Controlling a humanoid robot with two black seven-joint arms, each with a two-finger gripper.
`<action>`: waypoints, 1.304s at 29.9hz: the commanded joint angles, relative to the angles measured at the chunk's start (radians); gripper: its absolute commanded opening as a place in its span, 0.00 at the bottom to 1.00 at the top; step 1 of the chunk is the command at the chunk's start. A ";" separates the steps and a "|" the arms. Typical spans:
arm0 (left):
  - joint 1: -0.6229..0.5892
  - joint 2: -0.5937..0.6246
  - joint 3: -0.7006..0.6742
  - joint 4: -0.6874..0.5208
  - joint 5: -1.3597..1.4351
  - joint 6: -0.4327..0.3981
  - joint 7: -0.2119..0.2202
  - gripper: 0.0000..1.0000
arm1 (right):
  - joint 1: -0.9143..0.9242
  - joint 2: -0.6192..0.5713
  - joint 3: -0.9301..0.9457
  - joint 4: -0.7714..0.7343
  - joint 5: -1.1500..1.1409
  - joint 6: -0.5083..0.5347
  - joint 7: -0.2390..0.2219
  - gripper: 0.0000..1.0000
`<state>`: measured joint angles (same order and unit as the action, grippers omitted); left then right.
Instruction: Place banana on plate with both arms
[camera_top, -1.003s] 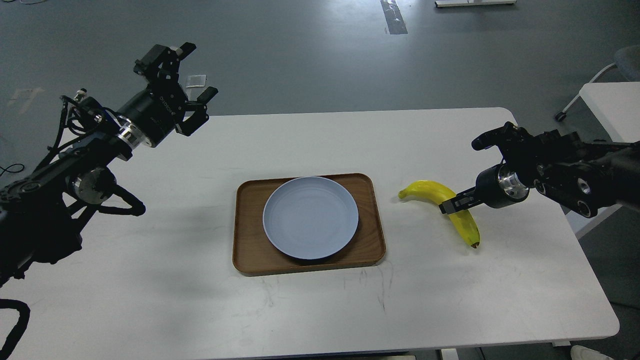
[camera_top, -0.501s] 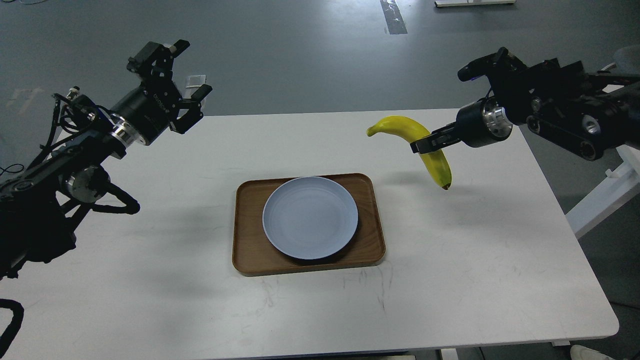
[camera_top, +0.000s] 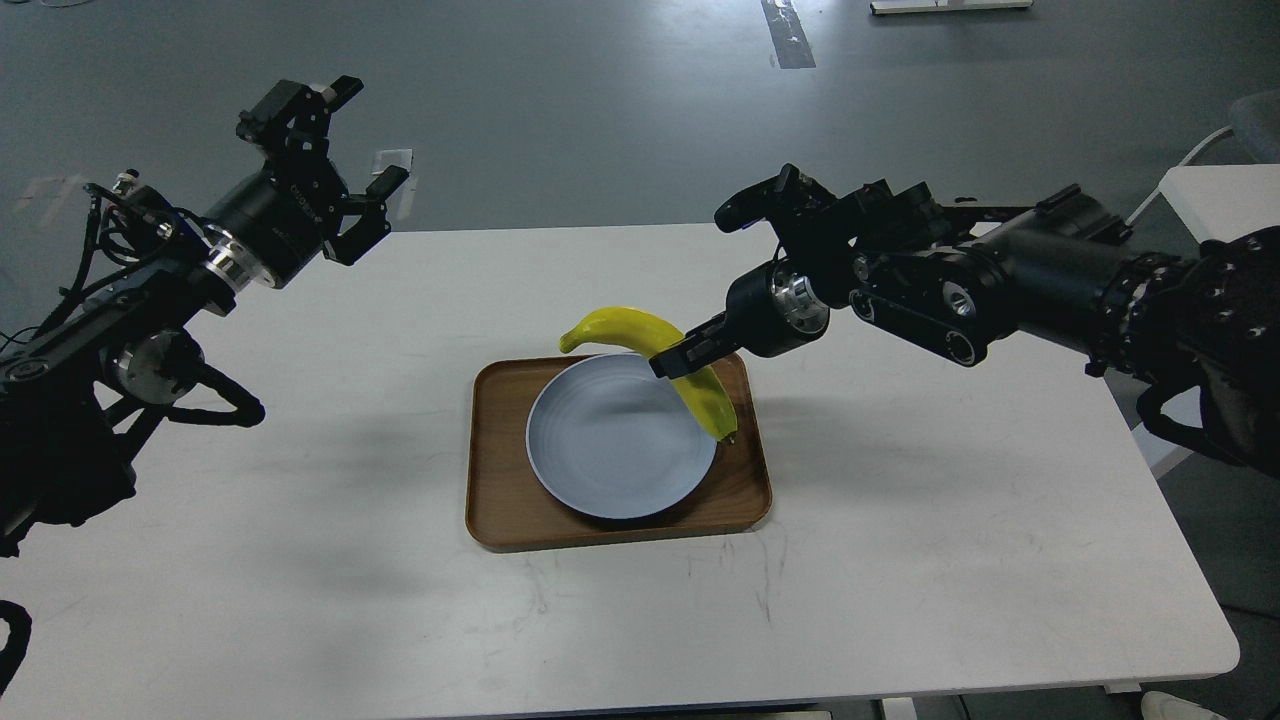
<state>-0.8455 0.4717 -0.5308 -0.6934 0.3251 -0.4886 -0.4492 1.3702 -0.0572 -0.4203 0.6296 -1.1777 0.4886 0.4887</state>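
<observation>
From my seat, the right tool (camera_top: 678, 357) is clamped on the banana (camera_top: 650, 355) near its middle, holding it over the far right part of the plate (camera_top: 600, 450) — the greenish stem end points left, the dark tip hangs down at the plate's right rim (whether it touches there I cannot tell). The plate sits on the brown tray (camera_top: 500, 500) on the white table (camera_top: 900, 560). My left tool (camera_top: 335, 150) hovers well apart, above the table's far left corner, fingers spread wide — nothing in them.
</observation>
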 joint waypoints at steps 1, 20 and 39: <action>0.000 0.001 0.000 0.000 0.000 0.000 0.000 0.99 | -0.032 0.030 0.002 -0.008 0.006 0.000 0.000 0.28; 0.000 0.001 0.000 0.000 -0.001 0.000 0.000 0.99 | -0.074 0.056 0.005 -0.057 0.027 0.000 0.000 0.61; 0.002 0.001 0.002 0.000 -0.001 0.000 0.000 0.99 | -0.069 -0.226 0.231 -0.056 0.341 0.000 0.000 0.95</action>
<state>-0.8452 0.4713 -0.5305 -0.6933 0.3247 -0.4888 -0.4494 1.3172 -0.2010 -0.2728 0.5722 -0.9438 0.4887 0.4887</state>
